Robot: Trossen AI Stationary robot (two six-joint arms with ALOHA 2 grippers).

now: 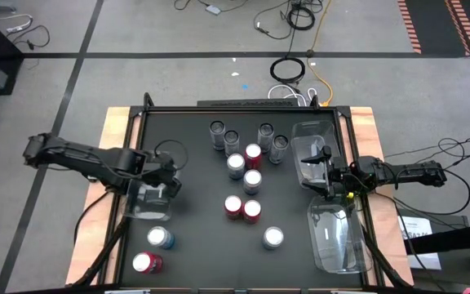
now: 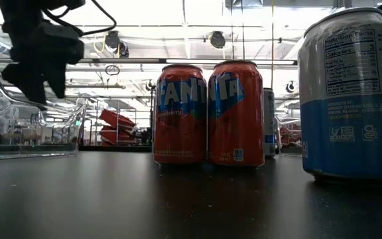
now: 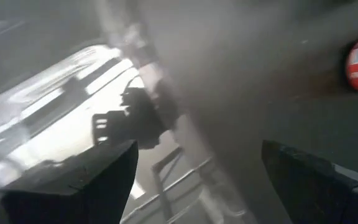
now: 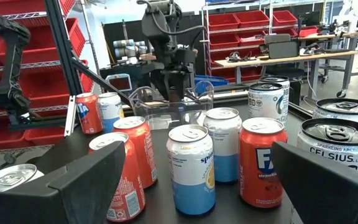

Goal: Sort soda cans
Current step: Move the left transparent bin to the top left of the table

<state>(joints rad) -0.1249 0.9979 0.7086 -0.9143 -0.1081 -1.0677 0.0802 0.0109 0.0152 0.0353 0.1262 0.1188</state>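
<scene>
We see the left pincer (image 1: 163, 186) hanging above a tray (image 1: 148, 214) at the table's (image 1: 194, 253) left side, fingers apart. Two cans (image 1: 161, 238) (image 1: 146, 263) stand on the table just beyond that tray, toward the near edge. Across the table the right pincer (image 1: 321, 175) sits between two more trays, one (image 1: 315, 136) behind it, one (image 1: 339, 242) before it. Between both pincers stand the other cans: four (image 1: 218, 128) grouped at the back, a cluster (image 1: 252, 179) mid-table, one (image 1: 273, 238) alone nearer the front.
</scene>
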